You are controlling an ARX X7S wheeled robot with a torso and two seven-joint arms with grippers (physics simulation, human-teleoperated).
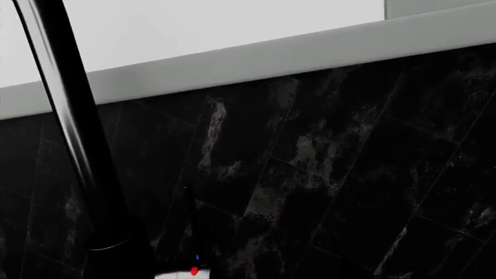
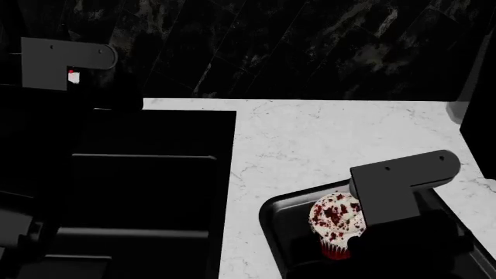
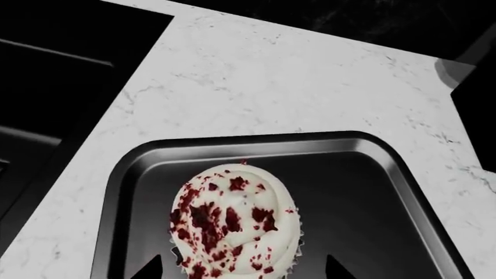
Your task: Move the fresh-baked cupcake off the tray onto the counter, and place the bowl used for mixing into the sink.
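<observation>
A: Head view, lower right: the right arm's grey bracket covers one side of the small cupcake with the red ribbed wrapper and white crumb-dotted frosting (image 2: 333, 224), which stands on the flat black rounded-corner tray (image 2: 271, 224). The right gripper (image 3: 240, 268) itself is hidden there.

B: The right wrist view helps a little. Two dark fingertips (image 3: 151, 270) poke in at the bottom edge, one on each side of the cupcake (image 3: 232, 224), set wide with room around the wrapper. Whether they touch it cannot be told; the tips are cut off.

A: And the left gripper?

B: Out of sight. Its wrist camera shows only the dark tiled wall (image 1: 326, 174), a pale ledge and a glossy black faucet stem (image 1: 74, 128) crossing the left of the frame. Its jaw state cannot be told.

A: The large matte black sink basin (image 2: 147, 174) fills the left half of the head view, its interior hard to read in the gloom. No bowl can be made out.

B: Open room, then: the white grey-veined marble-look counter (image 2: 326, 139) runs bare between the sink's edge and the tray's upper rim (image 3: 256, 142), back to the dark wall.
</observation>
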